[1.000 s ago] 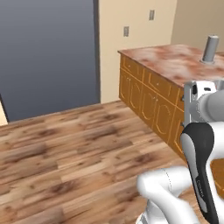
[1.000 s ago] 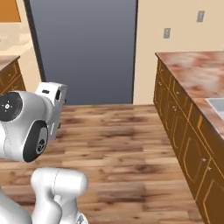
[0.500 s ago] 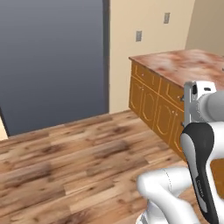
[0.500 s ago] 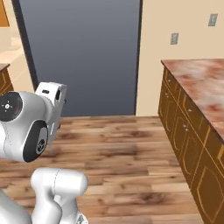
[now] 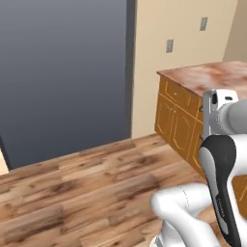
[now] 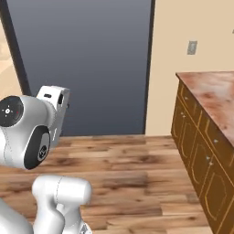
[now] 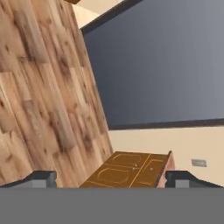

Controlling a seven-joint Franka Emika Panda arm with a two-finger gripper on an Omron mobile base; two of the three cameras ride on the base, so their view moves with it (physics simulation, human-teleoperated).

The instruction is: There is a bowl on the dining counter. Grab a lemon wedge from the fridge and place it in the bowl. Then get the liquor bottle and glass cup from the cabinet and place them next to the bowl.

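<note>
We face a door point(image 5: 62, 77), a tall slab of flat grey-blue with a dark edge, and we take it as our landmark. It stands shut, and the lemon wedge named in the task sits somewhere we cannot see, and we cannot tell where.

In front of the door lies the wooden floor point(image 5: 82, 188), brown planks running across to its foot. To the right of the door is a beige wall point(image 6: 183, 27) carrying a grey outlet plate point(image 6: 192, 47); in the left base view two such plates sit on that wall. Further right of the door, against the wall, stands a counter point(image 6: 210, 91) with a mottled reddish stone top over honey-brown cabinet doors point(image 6: 196, 155) with small knobs.

Our arm point(image 5: 219, 144) is folded up close to the base, well apart from the door and touching nothing.

In the hand view the gripper point(image 7: 111, 179) has its two dark fingertips point(image 7: 41, 178) set far apart at the bottom corners, spread wide with nothing between them. That view is rolled: the door fills its upper right, the floor its left, and the cabinet doors lie between the tips.
</note>
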